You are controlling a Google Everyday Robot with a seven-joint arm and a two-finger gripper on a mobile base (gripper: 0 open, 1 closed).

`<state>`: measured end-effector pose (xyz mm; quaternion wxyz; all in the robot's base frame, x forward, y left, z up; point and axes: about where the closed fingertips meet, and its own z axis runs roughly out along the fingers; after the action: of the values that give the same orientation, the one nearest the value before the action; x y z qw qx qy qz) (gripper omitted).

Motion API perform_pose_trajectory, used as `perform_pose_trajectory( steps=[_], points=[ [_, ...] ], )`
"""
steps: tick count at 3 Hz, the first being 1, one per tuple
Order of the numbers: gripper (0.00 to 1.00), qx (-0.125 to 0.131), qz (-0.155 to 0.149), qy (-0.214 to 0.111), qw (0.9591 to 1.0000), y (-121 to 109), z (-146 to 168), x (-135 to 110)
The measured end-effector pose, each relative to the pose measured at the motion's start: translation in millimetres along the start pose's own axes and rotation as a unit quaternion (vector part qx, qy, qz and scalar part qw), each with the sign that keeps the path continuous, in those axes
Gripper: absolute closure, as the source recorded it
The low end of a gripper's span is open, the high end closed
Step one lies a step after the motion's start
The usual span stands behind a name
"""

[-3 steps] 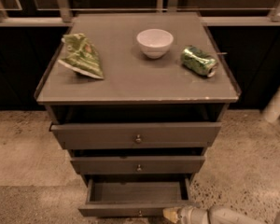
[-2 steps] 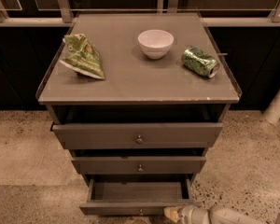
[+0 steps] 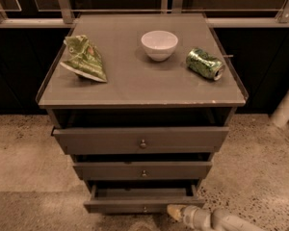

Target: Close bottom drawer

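Note:
The bottom drawer (image 3: 139, 205) is the lowest and narrowest of the cabinet's three. It is grey-brown with a tiny knob (image 3: 145, 208) at centre. It stands pulled out, its inside showing from above. The mid drawer (image 3: 142, 170) and the wide top drawer (image 3: 140, 139) also stick out a little. My gripper (image 3: 175, 211) comes in from the lower right on a pale arm. Its tip lies just below the right part of the bottom drawer's front, close to it or touching it.
On the cabinet top (image 3: 135, 88) lie a green crumpled chip bag (image 3: 85, 58), a white bowl (image 3: 159, 44) and a green can (image 3: 205, 63) on its side. A railing and dark wall stand behind. A white post (image 3: 286, 105) stands at right. Speckled floor surrounds the cabinet.
The view has not shifted, but the bottom drawer's front sits slightly higher in frame. The gripper stays by the bottom drawer's right front; the drawer is pushed further in than before.

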<state>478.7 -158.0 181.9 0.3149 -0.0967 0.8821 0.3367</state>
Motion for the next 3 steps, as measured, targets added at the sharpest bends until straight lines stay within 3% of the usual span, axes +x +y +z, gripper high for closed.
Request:
perform_pose_trajectory(
  steps=[1,2,3],
  points=[
    [1.00,0.000,0.000,0.000,1.0000,0.3,-0.2,0.5],
    [1.00,0.016,-0.014,-0.029,0.9994,-5.3,11.2,-28.9],
    [1.00,0.016,-0.014,-0.029,0.9994,-4.9,11.1,-28.5]
  ],
)
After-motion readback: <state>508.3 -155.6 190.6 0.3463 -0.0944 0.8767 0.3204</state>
